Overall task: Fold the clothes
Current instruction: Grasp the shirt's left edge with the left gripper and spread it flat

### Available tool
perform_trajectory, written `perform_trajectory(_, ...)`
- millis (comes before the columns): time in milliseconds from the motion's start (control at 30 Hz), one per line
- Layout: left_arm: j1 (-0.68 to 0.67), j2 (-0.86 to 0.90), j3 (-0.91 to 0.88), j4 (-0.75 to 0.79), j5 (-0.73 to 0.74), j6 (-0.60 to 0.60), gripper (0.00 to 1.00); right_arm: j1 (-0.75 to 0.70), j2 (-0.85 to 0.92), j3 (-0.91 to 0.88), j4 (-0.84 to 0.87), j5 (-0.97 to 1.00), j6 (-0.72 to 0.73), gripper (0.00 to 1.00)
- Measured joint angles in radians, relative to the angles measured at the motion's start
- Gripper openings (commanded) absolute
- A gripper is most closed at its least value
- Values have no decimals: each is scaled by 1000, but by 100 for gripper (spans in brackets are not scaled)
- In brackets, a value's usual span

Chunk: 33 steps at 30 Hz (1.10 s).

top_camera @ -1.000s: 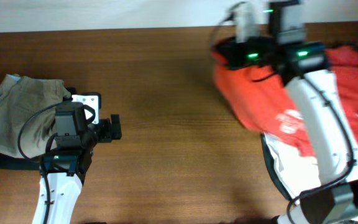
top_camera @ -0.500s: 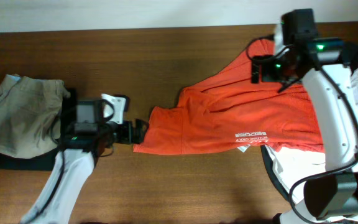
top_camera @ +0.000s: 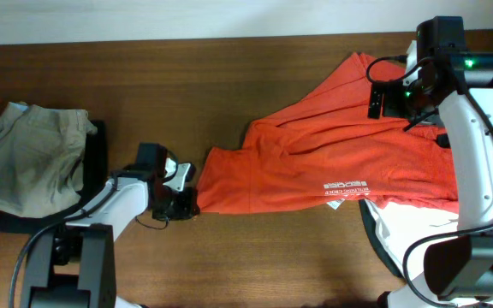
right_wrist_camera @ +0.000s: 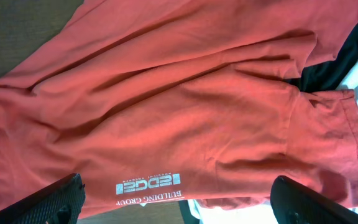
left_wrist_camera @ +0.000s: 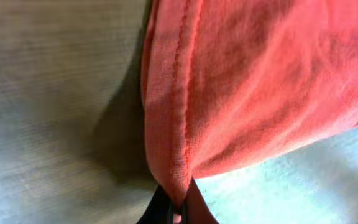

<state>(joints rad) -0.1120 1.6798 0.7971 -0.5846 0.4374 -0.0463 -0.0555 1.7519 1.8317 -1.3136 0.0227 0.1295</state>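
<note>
The clothes are an orange-red T-shirt (top_camera: 315, 162) lying crumpled and spread across the right half of the table, with white lettering (top_camera: 347, 186) near its front edge. My left gripper (top_camera: 190, 204) is shut on the shirt's left edge. In the left wrist view the hemmed fabric (left_wrist_camera: 166, 124) runs down into the pinched fingertips of the left gripper (left_wrist_camera: 178, 214). My right gripper (top_camera: 388, 101) hovers over the shirt's back right part. In the right wrist view the right gripper (right_wrist_camera: 176, 202) stands wide open above the shirt (right_wrist_camera: 166, 93), nothing between its fingers (right_wrist_camera: 48, 202).
A beige khaki garment (top_camera: 32, 158) lies on a black cloth (top_camera: 97, 145) at the far left. A white shirt and black fabric (top_camera: 400, 231) lie under the T-shirt's right side. The table's far edge (top_camera: 187, 41) runs along the top.
The shirt, bunched at the right a second ago, now lies stretched leftward. My right gripper has let go and moved right. My left gripper has closed on the shirt's left edge.
</note>
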Motion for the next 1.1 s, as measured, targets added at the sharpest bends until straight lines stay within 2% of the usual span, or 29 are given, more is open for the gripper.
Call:
perform_trajectory(67,29,8,80,-5,-4,0,0,0,0,0,0,0,3,99)
perform_trajectory(167,159,18,373,29,-84,-35,0,0,0,0,0,0,2,99)
perform_trajectory(200,225,17,480,85,-155,-66,44,0,0,0,1,0,3,99)
perform_trajectory(233,282,17,533,171,-218,-85,99,0,0,0,-2,0,3,99)
perform_trajectory(300,350,17,560,317,-291,-116,99,0,0,0,0,0,2,99)
perform_trajectory(333,378,17,568,322,-307,-137,99,0,0,0,0,0,2,99)
perform_trajectory(433,361,17,575,101,-262,-161,99,0,0,0,-5,0,2,99)
perform_trajectory(467,333,17,574,-73,-218,-164,99,0,0,0,-3,0,2,99)
perform_trajectory(567,222,23,563,-312,-137,-168,99,0,0,0,-11,0,2,99)
perform_trajectory(667,76,60,520,-308,-95,-183,99,0,0,0,-19,0,2,99)
perform_trajectory(733,-31,116,477,-266,-81,-249,99,0,0,0,-22,0,2,99)
perform_trajectory(800,-138,197,469,-190,-74,-367,99,0,0,0,-29,0,2,99)
perform_trajectory(867,-251,273,461,-50,-71,-439,98,0,0,0,-34,0,3,99)
perform_trajectory(900,-290,290,467,16,-69,-462,91,0,0,0,-34,0,3,99)
perform_trajectory(933,-325,306,473,73,-66,-479,66,0,0,0,-34,0,2,99)
perform_trajectory(967,-362,325,480,144,-66,-497,20,0,0,0,-36,0,2,99)
perform_trajectory(1000,-388,338,485,178,-76,-507,0,0,0,0,-37,0,2,99)
perform_trajectory(1100,-382,369,486,131,-100,-517,0,0,0,0,-36,0,2,99)
